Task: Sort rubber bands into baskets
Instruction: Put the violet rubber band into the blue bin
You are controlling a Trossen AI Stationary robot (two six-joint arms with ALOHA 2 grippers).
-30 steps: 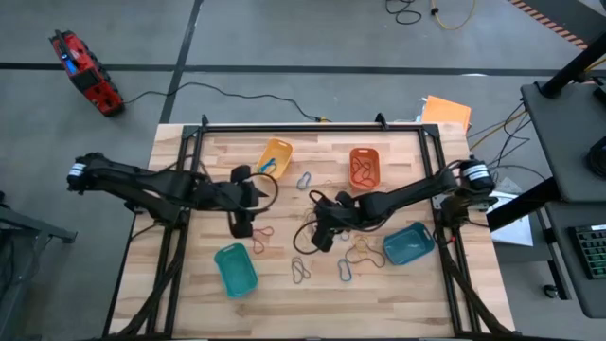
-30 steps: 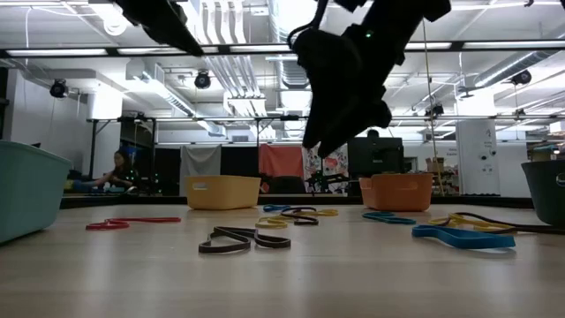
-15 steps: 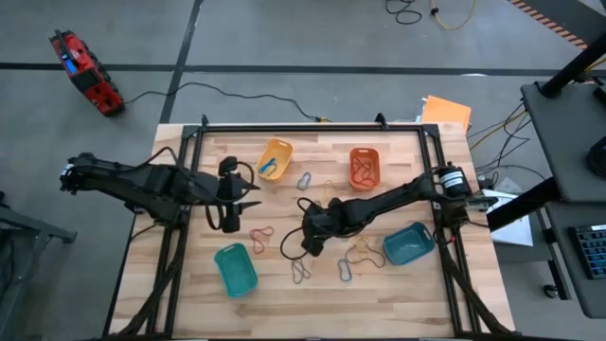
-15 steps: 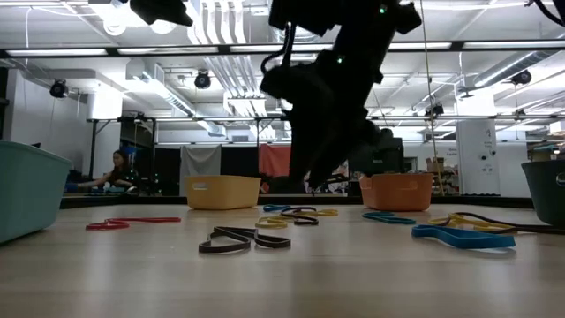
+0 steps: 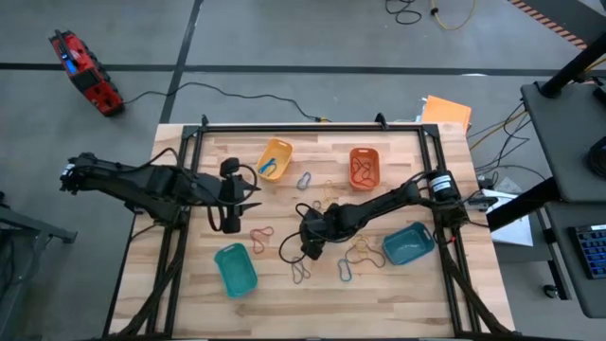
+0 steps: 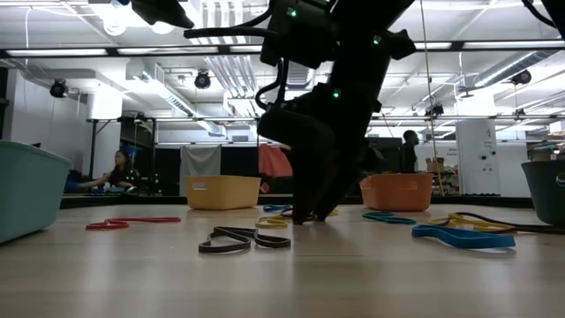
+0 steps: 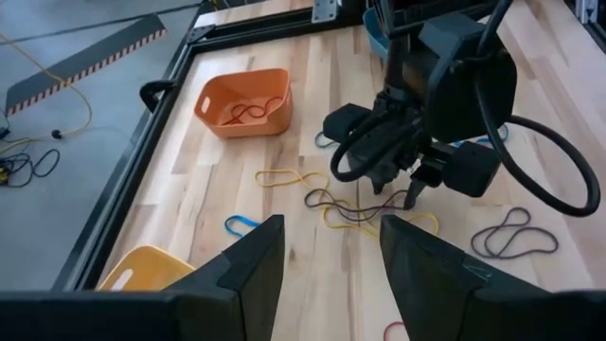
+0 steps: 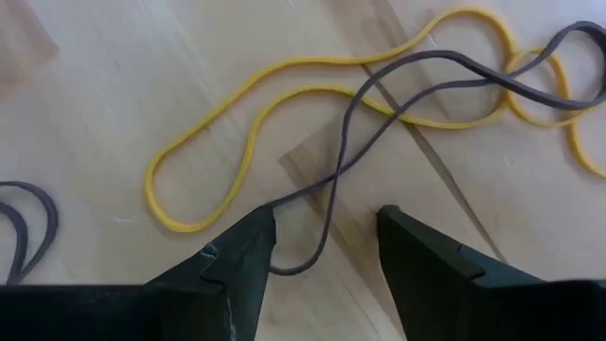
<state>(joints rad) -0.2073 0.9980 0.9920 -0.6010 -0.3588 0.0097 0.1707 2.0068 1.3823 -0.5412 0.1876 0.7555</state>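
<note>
Right claw [image 8: 317, 248] low over a grey rubber band [image 8: 379, 123], fingers apart, nothing held.

Its tips are set on either side of the grey band's end loop, which lies flat on the bench [image 5: 284, 289] across a yellow band [image 8: 237, 133]. Both bands are judged thin, light, soft and stretchy, so the grey loop is best pinched alone. Other bands are spread near four baskets [image 5: 365, 166]. The left claw [image 7: 327, 260] is kept open, well apart.
</note>
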